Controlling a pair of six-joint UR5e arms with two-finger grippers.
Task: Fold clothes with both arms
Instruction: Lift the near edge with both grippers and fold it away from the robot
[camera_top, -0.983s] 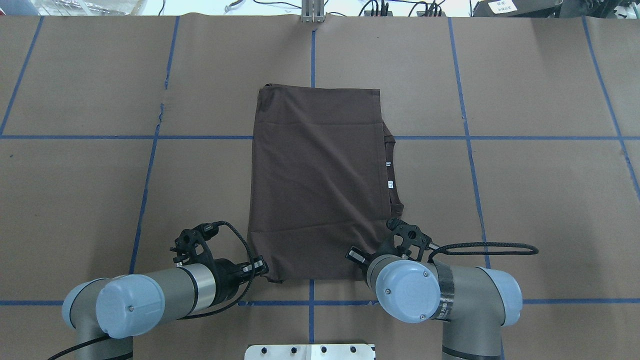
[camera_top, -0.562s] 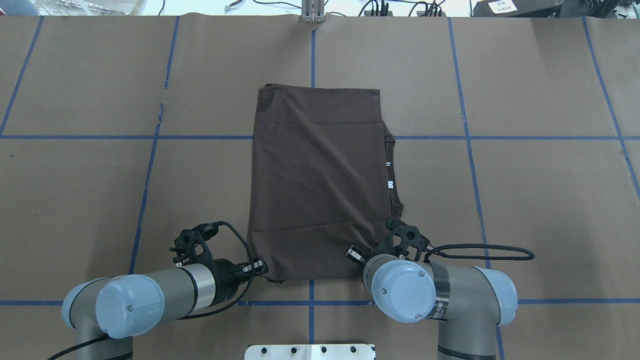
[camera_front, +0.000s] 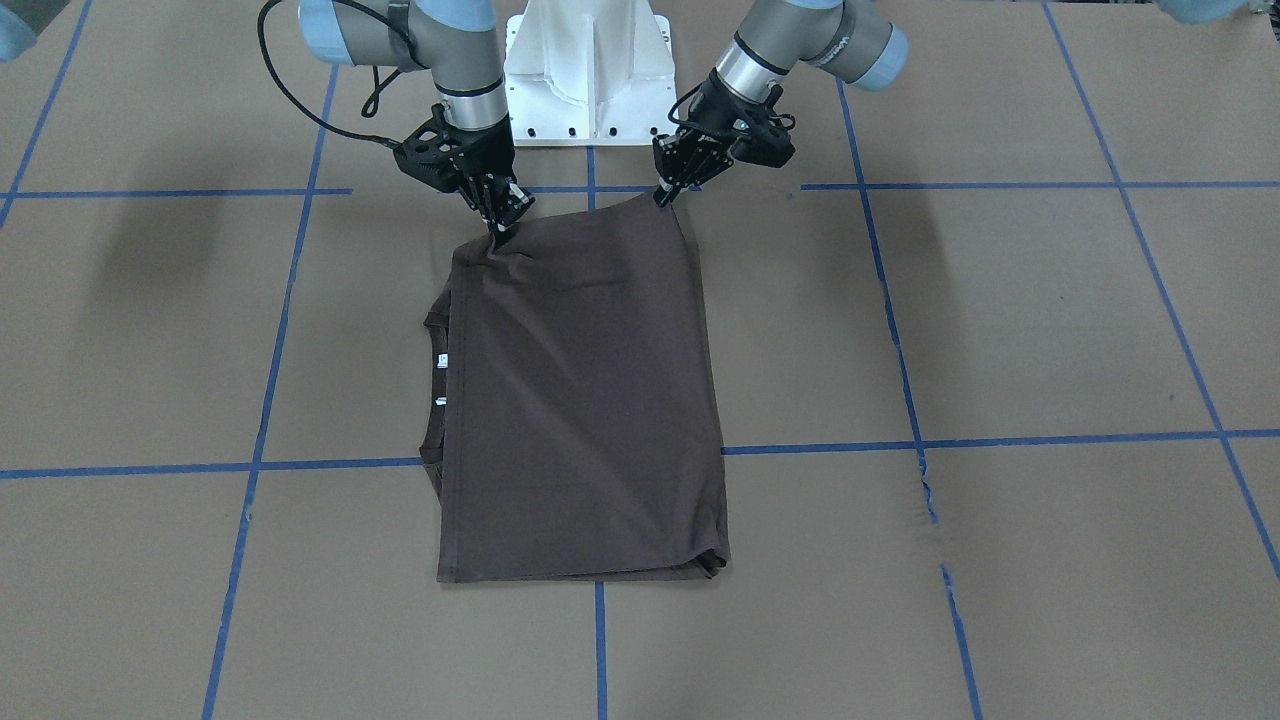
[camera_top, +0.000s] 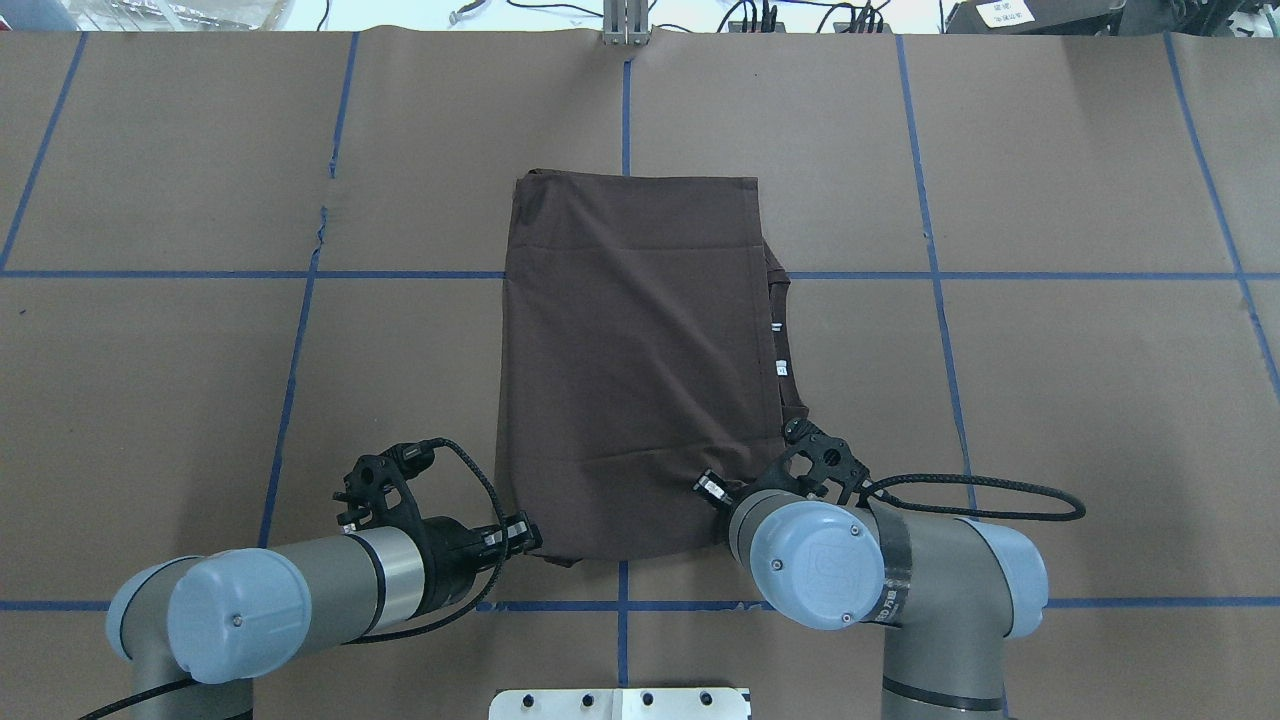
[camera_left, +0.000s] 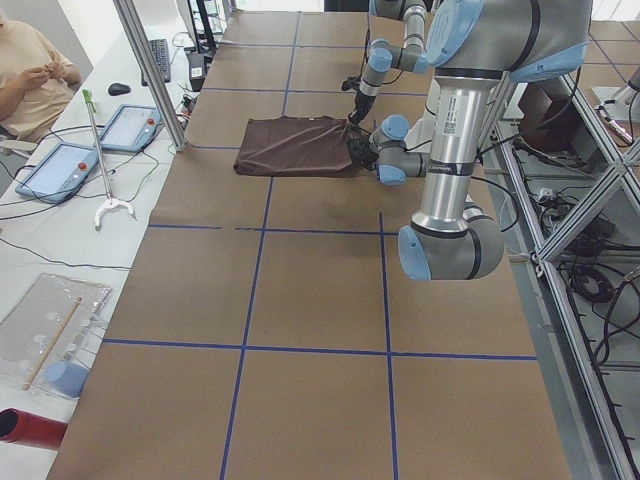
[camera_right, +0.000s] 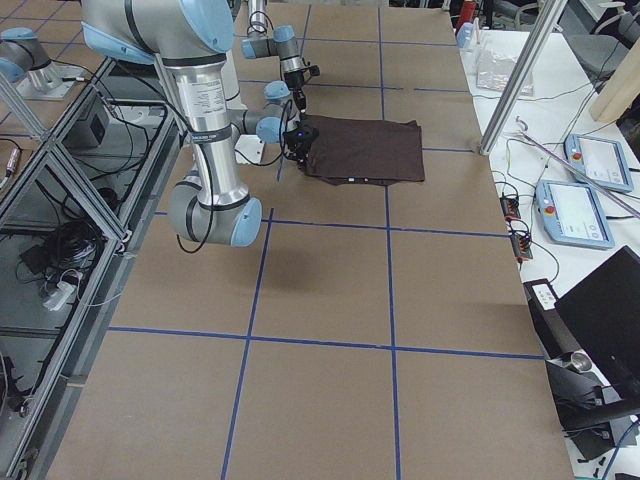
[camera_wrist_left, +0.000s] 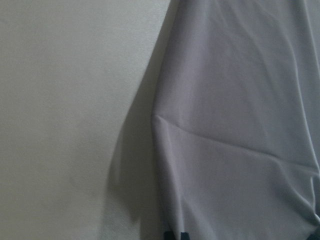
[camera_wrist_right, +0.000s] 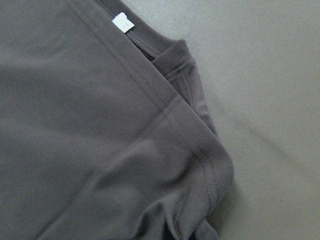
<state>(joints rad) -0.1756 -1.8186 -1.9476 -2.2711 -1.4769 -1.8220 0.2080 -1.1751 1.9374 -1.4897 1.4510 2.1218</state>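
Front view: the T-shirt (camera_front: 585, 400) lies folded in the middle of the table (camera_front: 1000, 330). The left gripper (camera_front: 663, 197) pinches one corner on the robot's side, and the right gripper (camera_front: 498, 232) pinches the other, where the cloth is puckered.
Overhead: both grippers are closed on the T-shirt's edge nearest the robot; the collar (camera_top: 785, 330) is on the right side.
Left wrist: the T-shirt's edge stands slightly off the table, with a shadow under it.
Right wrist: collar, one white tag (camera_wrist_right: 122, 22), gathered cloth.

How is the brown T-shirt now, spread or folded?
Folded: the T-shirt is a narrow rectangle with no sleeves showing, its collar peeking out along one long edge. Left gripper and right gripper pinch its near corners.
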